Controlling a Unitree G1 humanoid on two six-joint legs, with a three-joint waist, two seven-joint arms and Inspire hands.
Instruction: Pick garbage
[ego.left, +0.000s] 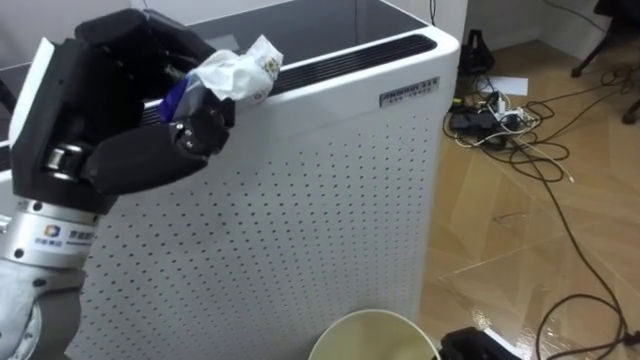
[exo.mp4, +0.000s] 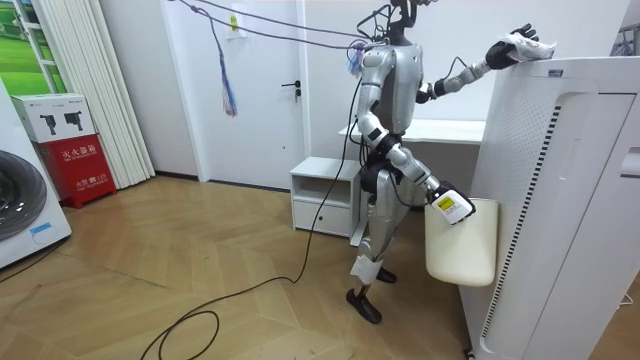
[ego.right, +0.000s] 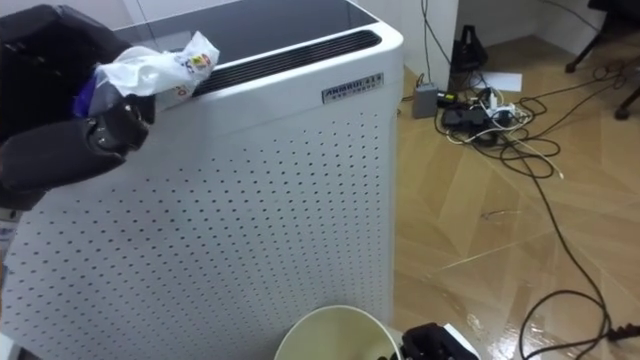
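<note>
A: Anything hidden or cut off?

B: Plenty. Lower part of the crumpled wrapper buried under the curled fingers of the left hand. Down at the bottom edge of the eye views, just the cream rim of a bin, cropped. Right beside it, a dark corner of the right hand, also cropped. Cannot tell whether open or closed.

A: Any clearer from the room view?

B: Barely. Right hand low at the bin's top edge there, fingers too small to read.

A: And the look of the rubbish?

B: White, glossy, scrunched into a loose ball. Blue patch on the side nearest the palm, a dab of yellow print at the far tip. Sitting in the grip at the top front edge of a tall white air purifier, just before the slatted vent. Resting on that edge or held just clear of it: hard to say.

A: Pose of the arm?

B: Left arm raised, entering from the lower left, black hand tipped in toward the purifier's top. Thumb and fingers closed round the wrapper. From the room view, reaching forward and up to the top of the purifier.

A: Stance?

B: Upright, close against the purifier's perforated front, on a wooden floor. Tangle of cables lying on it past the purifier's far corner.
</note>
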